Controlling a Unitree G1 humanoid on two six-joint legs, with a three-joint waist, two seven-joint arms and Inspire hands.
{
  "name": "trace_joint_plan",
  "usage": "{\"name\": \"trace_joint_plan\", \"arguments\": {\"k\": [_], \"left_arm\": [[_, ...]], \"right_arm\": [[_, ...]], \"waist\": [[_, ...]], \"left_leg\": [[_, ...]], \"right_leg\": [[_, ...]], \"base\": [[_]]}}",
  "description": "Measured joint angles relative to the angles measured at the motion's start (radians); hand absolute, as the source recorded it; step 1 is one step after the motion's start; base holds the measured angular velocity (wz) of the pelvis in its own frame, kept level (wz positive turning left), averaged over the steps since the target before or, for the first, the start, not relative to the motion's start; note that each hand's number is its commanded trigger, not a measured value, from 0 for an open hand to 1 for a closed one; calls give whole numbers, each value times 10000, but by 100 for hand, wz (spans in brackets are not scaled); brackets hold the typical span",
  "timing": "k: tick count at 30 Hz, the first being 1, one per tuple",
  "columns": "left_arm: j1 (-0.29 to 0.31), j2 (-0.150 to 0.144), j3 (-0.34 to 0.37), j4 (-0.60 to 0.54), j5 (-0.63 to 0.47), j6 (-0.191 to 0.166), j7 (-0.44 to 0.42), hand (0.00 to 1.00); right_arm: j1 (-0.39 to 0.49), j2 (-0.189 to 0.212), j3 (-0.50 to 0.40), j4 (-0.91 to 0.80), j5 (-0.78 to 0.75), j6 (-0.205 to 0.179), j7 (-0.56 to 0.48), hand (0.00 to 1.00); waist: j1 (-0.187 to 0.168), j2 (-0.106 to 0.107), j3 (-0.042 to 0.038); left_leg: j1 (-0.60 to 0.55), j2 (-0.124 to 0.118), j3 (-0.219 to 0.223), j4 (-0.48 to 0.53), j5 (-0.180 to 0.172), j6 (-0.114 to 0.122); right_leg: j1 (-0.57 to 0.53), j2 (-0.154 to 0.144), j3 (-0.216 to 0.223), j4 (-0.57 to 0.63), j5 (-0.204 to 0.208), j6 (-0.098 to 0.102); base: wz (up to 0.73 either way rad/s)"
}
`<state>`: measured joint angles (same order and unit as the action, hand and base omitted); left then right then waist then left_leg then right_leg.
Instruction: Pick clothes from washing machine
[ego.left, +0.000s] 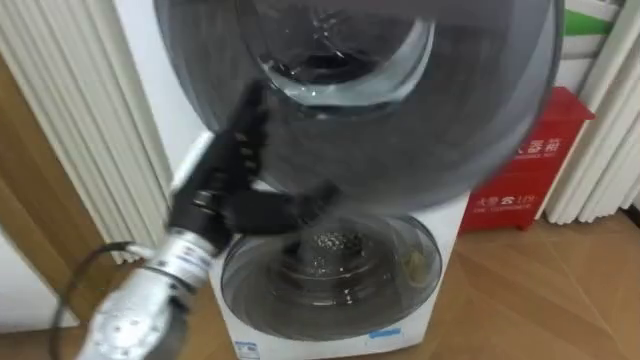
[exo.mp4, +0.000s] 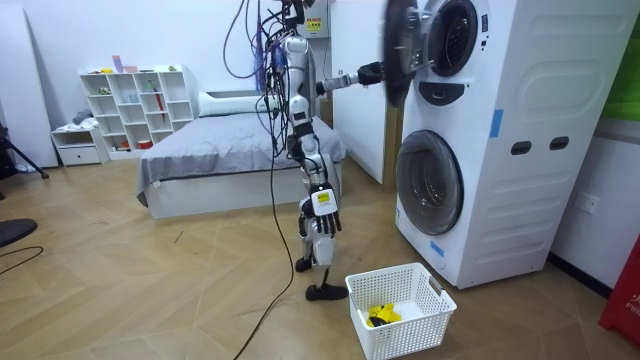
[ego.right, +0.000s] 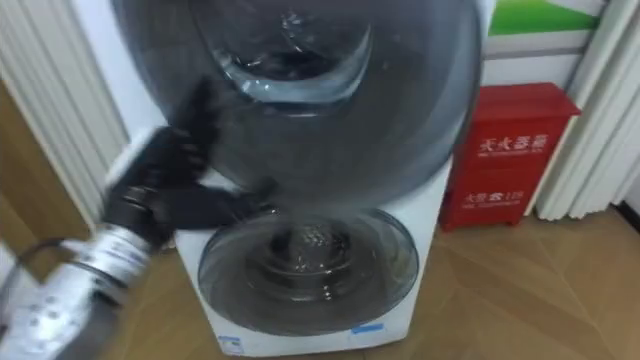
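The stacked washing machine (exo.mp4: 520, 150) stands right in front of me. Its upper round door (ego.left: 400, 120), dark grey with a glass bowl, is swung out toward me. My left hand (ego.left: 235, 165) lies against the door's left rim, fingers pointing up and thumb running along the lower edge. The same hand (exo.mp4: 372, 72) is raised to the door (exo.mp4: 398, 50) in the room view. My right hand (exo.mp4: 324, 218) hangs by my hip. No clothes can be seen in the drum opening (exo.mp4: 452, 35). A yellow cloth (exo.mp4: 380, 316) lies in the white basket (exo.mp4: 402, 290) on the floor.
The lower machine's round door (ego.left: 330, 265) is closed. A red box (ego.left: 530, 160) stands on the floor to the right of the machine. White ribbed panels (ego.left: 90, 120) line the wall on the left. A bed (exo.mp4: 230, 150) and a white shelf (exo.mp4: 140, 105) are behind me.
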<state>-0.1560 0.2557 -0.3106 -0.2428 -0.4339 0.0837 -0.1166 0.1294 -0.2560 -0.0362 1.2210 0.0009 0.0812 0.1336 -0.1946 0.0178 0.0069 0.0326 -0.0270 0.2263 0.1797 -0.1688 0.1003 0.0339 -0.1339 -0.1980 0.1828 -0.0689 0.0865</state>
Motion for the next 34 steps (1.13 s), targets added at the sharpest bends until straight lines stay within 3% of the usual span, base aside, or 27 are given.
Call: {"name": "trace_joint_plan", "arguments": {"k": [4,7,11,13,16,17,19,20,21,22,25,28,32,34], "left_arm": [[-231,-271,-718,4,-55,27,-856,0],[-272,-241,-659,184,-65,21,-1205,0],[-239,-239,-660,1215,-19,35,-1428,0],[163,-240,-592,1973,496,28,-1413,0],[1355,-263,-255,3717,1638,-56,-1328,0],[1582,-280,-168,4256,1937,-56,-1290,0],[2450,-277,458,6571,3243,-65,-903,0],[2605,-252,658,7130,3519,-68,-804,0],[2898,-201,1136,8374,3892,-75,-497,0],[3111,-180,1603,9517,3925,-126,-143,0],[3858,-199,3070,11933,3840,-602,792,0],[4411,-267,4370,13322,4067,-743,1827,0],[4848,-563,4547,14060,4986,-533,2530,0],[4805,-936,4535,14066,5564,-394,2658,0]], "right_arm": [[-395,108,152,15,429,-20,8,0],[-397,246,156,-5,549,-9,4,0],[-397,250,152,-4,627,-9,-3,0],[-385,252,145,-149,730,49,1,0],[-298,281,121,-491,820,-36,-48,0],[-261,280,120,-499,840,-68,-52,0],[-102,371,108,-815,1470,-76,-131,0],[-75,421,106,-876,1603,-102,-136,0],[-75,524,125,-884,1896,-213,-130,0],[-38,603,124,-827,2375,-323,-129,0],[192,727,107,-823,2698,-539,-99,0],[491,904,-268,-811,2865,-604,6,0],[554,969,-273,-573,3026,-736,1,0],[539,999,-267,-493,3007,-864,-1,0]], "waist": [[-410,-5,4],[-385,-109,68],[-383,-121,76],[-176,-145,88],[-39,-191,77],[21,-212,42],[318,-290,-10],[364,-357,9],[554,-475,-3],[727,-573,-20],[1202,-574,-23],[1604,-530,-33],[1740,-430,-33],[1749,-418,-21]], "left_leg": [[123,48,188,-159,-42,-75],[261,180,406,-190,-116,-191],[344,240,500,-278,-154,-260],[422,318,671,-294,-194,-329],[666,422,727,-337,-248,-465],[697,450,732,-334,-270,-501],[793,508,724,-288,-346,-630],[819,532,718,-288,-363,-661],[822,576,711,-273,-390,-724],[845,650,705,-251,-416,-775],[1024,748,690,-275,-510,-900],[1117,819,658,-319,-573,-939],[1198,828,568,-353,-628,-911],[1177,813,467,-356,-649,-879]], "right_leg": [[15,56,-3,-152,-63,-45],[35,188,37,-151,-87,-93],[29,262,39,-153,-135,-174],[5,333,62,-137,-184,-249],[169,480,57,-153,-248,-341],[191,504,31,-148,-271,-358],[290,613,-20,-154,-362,-442],[321,637,-32,-164,-391,-468],[329,667,-87,-159,-470,-517],[333,719,-154,-189,-479,-533],[529,850,-298,-366,-479,-550],[597,901,-521,-351,-481,-552],[753,879,-561,-354,-499,-528],[780,828,-606,-349,-537,-474]], "base": [[-16],[-21],[-12],[-23],[-13],[-4],[-2],[0],[0],[4],[0],[5],[9],[9]]}}
